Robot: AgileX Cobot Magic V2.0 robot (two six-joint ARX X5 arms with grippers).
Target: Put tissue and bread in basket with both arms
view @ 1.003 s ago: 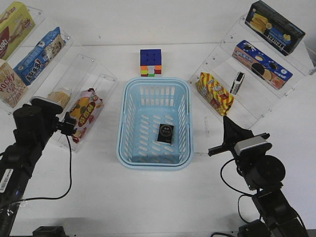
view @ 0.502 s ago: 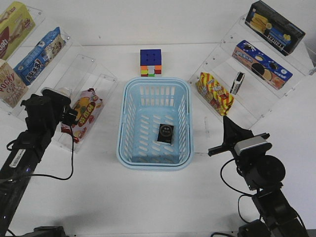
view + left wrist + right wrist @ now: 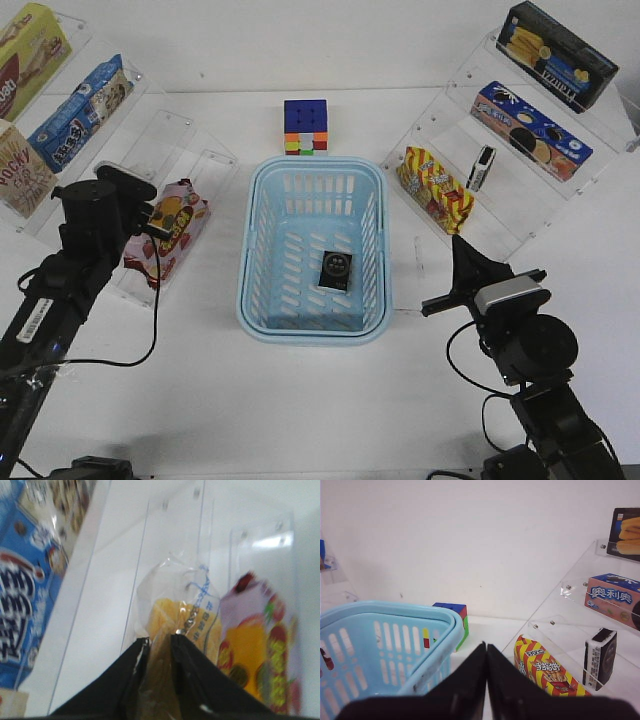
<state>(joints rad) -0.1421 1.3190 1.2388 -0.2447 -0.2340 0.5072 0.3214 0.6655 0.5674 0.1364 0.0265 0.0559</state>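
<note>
A white table (image 3: 300, 400) under plain white light is carrying everything, with the light-blue basket (image 3: 255, 300) lying at its middle and clear shelves (image 3: 175, 135) standing to both sides of the basket. The tissue (image 3: 335, 270) is lying flat on the slotted base inside the basket, so half of the task looks done. The bread (image 3: 175, 630) is sitting on the lowest shelf to the left of the basket, just beside a pink-red snack bag (image 3: 172, 228). The left gripper (image 3: 156, 647) is reaching over it, and its fingers are closing narrowly around the wrap and the near part of the bun; whether they are gripping firmly I cannot tell. I judge the bread to be light and soft, with a slippery, crinkling film, so pinching the body of the bun, not only the loose plastic, seems safer. The right gripper (image 3: 485, 655) is hanging to the right of the basket with its fingers pressed together, holding nothing.
</note>
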